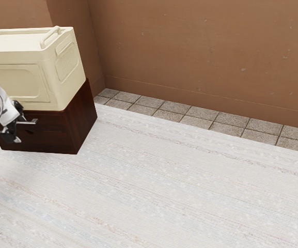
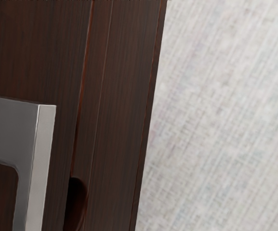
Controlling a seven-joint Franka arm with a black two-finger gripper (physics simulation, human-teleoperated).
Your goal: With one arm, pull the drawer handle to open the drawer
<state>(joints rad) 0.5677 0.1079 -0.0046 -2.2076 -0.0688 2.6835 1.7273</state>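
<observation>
In the exterior view my gripper (image 1: 19,125) is at the front of the dark wooden drawer cabinet (image 1: 81,121), at the exterior view's left. Its black fingers stand apart, one higher and one lower, so it looks open. The silver drawer handle (image 1: 31,122) lies level with the gap between them; contact cannot be made out. In the wrist view the metal handle (image 2: 44,163) stands out from the brown drawer front (image 2: 28,53), which shows a thin seam along its edge. How the drawer front sits against the cabinet is partly hidden by the hand.
A cream storage box (image 1: 61,67) rests on top of the cabinet, close above the hand. Around the cabinet spreads a pale patterned surface (image 1: 164,181), with grey tiles (image 1: 190,116) and a brown wall (image 1: 205,51) behind.
</observation>
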